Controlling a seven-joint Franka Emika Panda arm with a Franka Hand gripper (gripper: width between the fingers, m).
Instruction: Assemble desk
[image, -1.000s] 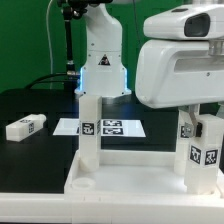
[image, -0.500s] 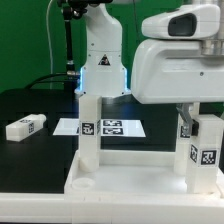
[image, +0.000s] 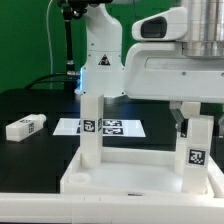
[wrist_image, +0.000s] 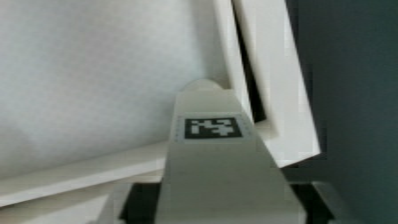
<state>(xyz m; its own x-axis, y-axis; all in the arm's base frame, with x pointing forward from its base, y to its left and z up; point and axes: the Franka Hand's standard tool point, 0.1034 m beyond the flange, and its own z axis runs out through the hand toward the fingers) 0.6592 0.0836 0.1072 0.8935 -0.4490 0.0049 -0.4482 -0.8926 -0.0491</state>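
My wrist has turned. The tool (image: 195, 118) is clamped on the right leg (image: 197, 150), which stands at a corner of the desk panel (image: 135, 172). Two upright legs look fitted, and a loose leg (image: 24, 127) lies on the black tabletop (image: 30, 160) — about halfway, I judge.

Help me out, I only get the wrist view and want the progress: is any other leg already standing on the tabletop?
Observer: Yes, a standing leg is upright at the tabletop corner on the exterior view's left.
Operator: Any loose parts?
Observer: One loose leg lies on the black table, on the exterior view's left of the marker board.
Operator: Where's my leg?
Observer: The tagged leg is upright near the tabletop's right end in the exterior view.
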